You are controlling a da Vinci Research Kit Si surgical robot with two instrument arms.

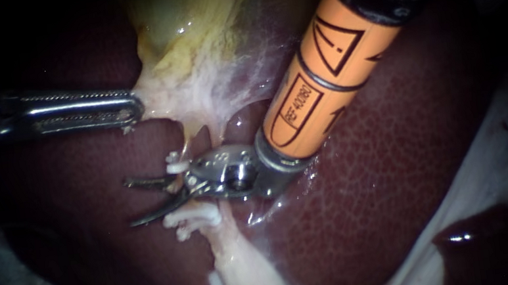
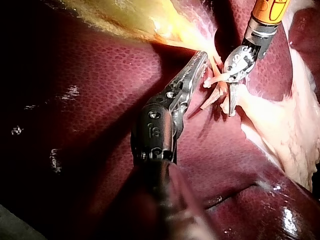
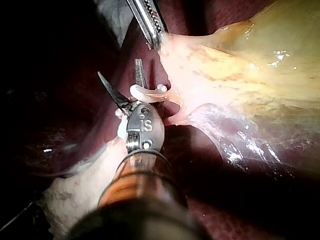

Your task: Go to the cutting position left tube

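The yellowish gallbladder [image 1: 198, 31] narrows into pale tissue above the dark red liver [image 1: 390, 163]. My left instrument [image 1: 130, 110] pulls the edge of that pale tissue sideways, jaws shut on it; its jaws [image 2: 200, 62] show the same grip. A thin tube [image 1: 186, 146] runs down from there and carries two white clips, an upper clip [image 1: 175, 165] and a lower clip [image 1: 197, 218]. My right instrument [image 1: 132, 203], orange-shafted with curved blades, stands open between the two clips. Its hub hides the tube there. Its blades [image 3: 120, 70] flank the tube.
Pale fatty tissue [image 1: 253, 275] continues below the lower clip toward the view's bottom. Pale fatty tissue lies at the right and a grey patch [image 1: 1, 277] at the lower left. Liver lies to the left and right of the working spot.
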